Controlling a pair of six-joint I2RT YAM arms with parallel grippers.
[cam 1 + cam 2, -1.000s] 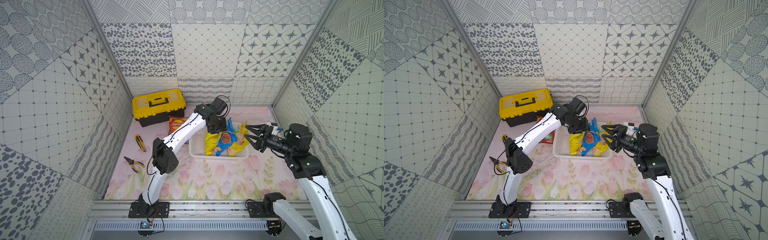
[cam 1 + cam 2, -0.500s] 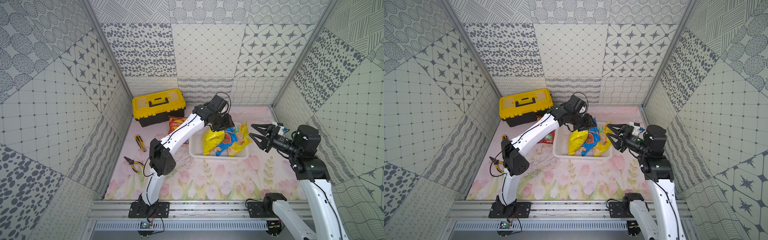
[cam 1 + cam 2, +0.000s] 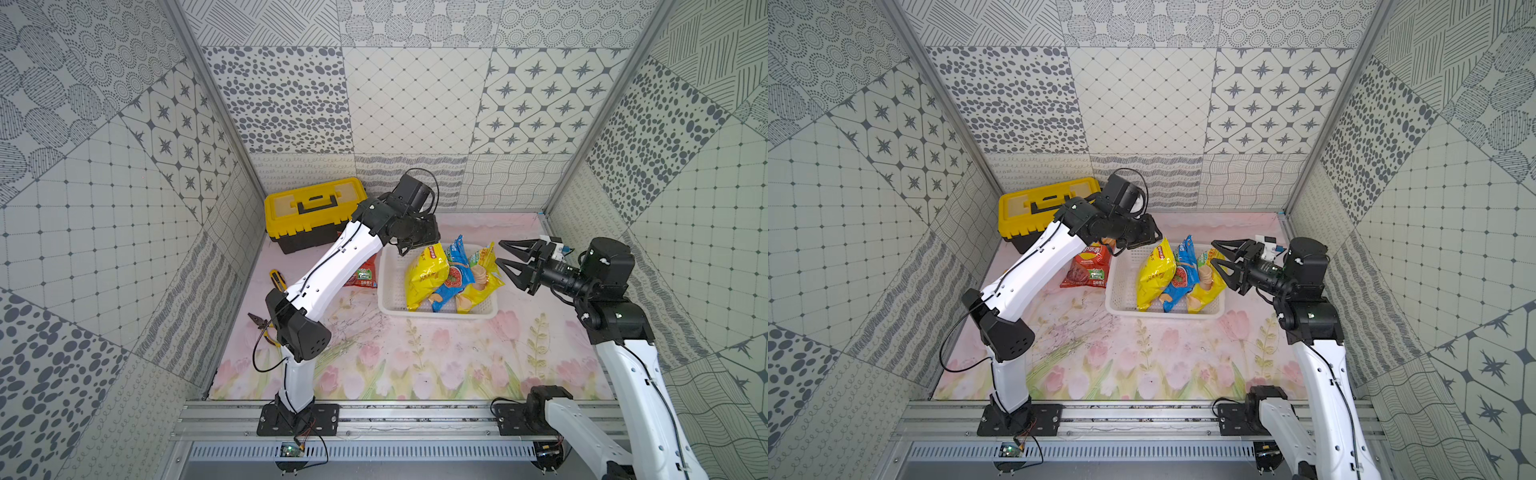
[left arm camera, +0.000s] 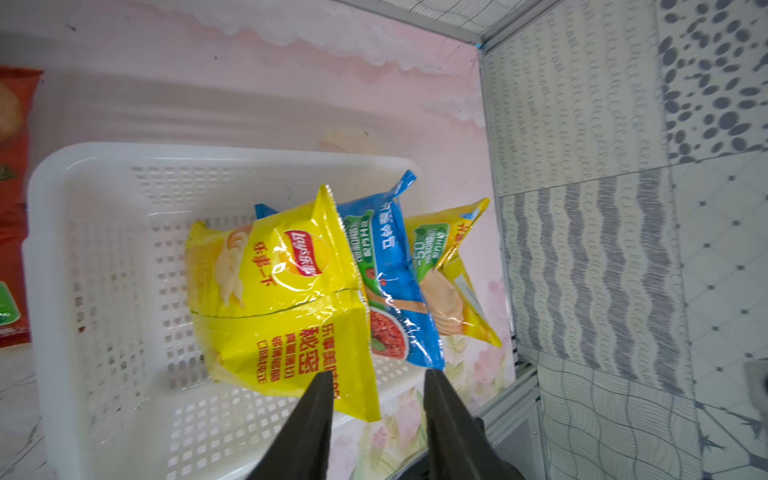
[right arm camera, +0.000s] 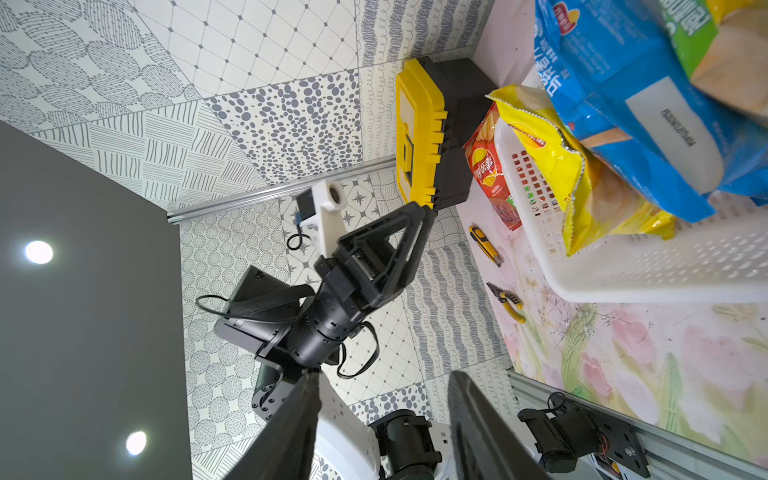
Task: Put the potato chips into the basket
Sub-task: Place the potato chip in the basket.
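I count four chip bags. Three sit in the one white basket (image 3: 436, 312): a yellow bag (image 3: 424, 274), a blue bag (image 3: 451, 284) and a second yellow bag (image 3: 482, 280). The red-orange bag (image 3: 1086, 268) lies outside, just beside it. My left gripper (image 4: 376, 376) hangs over the basket, jaws partly apart and empty. My right gripper (image 3: 498, 252) is spread at the far end, empty too.

A yellow toolbox (image 3: 313, 212) with a black base stands at the back left corner of the flowered pink mat (image 3: 415, 361), lid shut and its black handle folded flat on top. In front of it, near the left wall, a yellow utility knife (image 3: 277, 280) lies on the mat, and a pair of yellow-handled pliers (image 3: 259, 326) lies closer to the front edge, apart from the knife. Grey-and-white patterned panels (image 3: 407, 104) wall in the mat on three sides, and a metal rail (image 3: 415, 415) runs along its front.
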